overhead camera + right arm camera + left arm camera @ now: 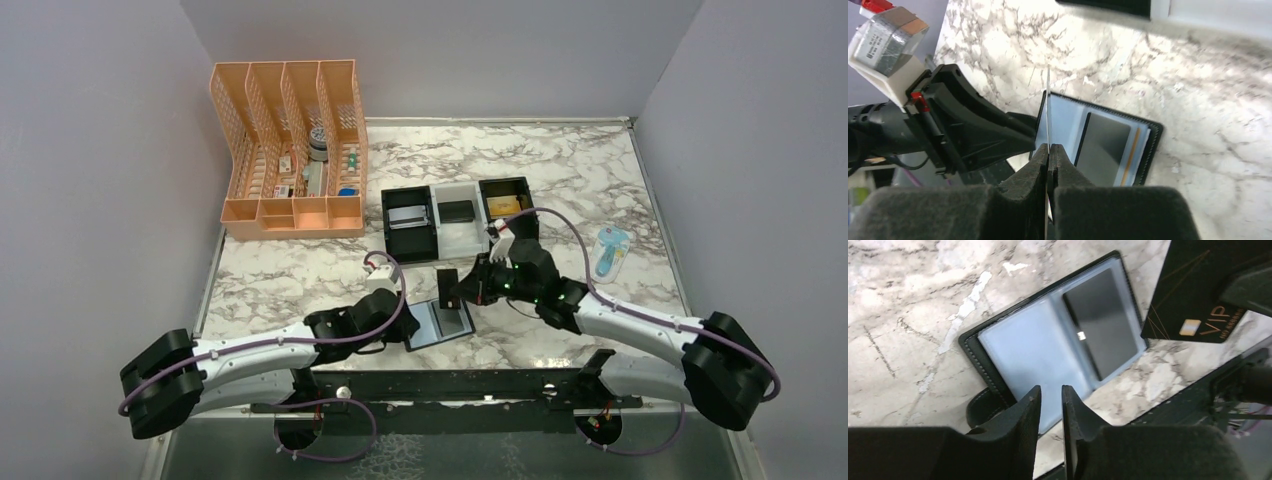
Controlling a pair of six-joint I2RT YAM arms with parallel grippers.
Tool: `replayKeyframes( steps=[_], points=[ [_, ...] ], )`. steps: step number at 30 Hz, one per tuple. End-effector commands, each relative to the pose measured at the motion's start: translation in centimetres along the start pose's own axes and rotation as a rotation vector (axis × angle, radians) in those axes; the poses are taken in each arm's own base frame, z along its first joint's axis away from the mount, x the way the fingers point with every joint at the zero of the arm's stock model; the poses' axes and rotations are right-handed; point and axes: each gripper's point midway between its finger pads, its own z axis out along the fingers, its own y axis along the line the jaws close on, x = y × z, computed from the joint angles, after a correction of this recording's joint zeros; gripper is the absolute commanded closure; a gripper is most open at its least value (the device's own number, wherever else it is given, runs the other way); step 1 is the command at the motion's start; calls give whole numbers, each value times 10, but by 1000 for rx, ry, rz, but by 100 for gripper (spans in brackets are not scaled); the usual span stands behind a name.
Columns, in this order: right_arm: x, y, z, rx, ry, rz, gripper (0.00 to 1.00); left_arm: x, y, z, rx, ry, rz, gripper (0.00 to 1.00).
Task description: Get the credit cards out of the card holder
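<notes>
**A:** Looking at the card holder (440,322), where does it lie?

**B:** Spread open on the marble table (600,170), near the front edge and between the two arms, blue-grey lining up. A dark grey card (1100,320) sits in one pocket. In the right wrist view something with an orange edge seems tucked behind it, though I can't be sure it's a card.

**A:** And the grippers?

**B:** The right gripper (1049,150) is clamped on a black card (1193,285) marked VIP, lifted above the holder. The left gripper (1050,395) hovers over the holder's near edge, its jaws parted a little with nothing between them.

**A:** The containers further back?

**B:** A peach organiser (290,215) holds small items in its slots. Beside it are three trays in a row. The left black tray (412,255) holds something pale, the white tray (460,240) a dark flat piece, and the right black tray (505,182) something yellowish.
</notes>
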Motion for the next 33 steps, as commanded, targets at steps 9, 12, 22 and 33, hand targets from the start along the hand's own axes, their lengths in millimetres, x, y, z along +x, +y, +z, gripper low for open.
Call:
replayKeyframes(
  steps=[9, 12, 22, 33],
  points=[
    [-91, -26, -39, 199, -305, -317, 99, -36, -14, -39, -20, -49, 172, 54],
    [-126, -30, -51, 120, -339, -276, 99, -47, -12, -45, -53, -63, 202, 42],
    [-186, -38, -56, 136, -402, -356, 99, -106, 10, -61, -172, -35, 228, 4],
    [-214, -57, -35, 213, -357, -885, 99, -166, 50, -79, -339, -181, 237, 1]
  ],
)
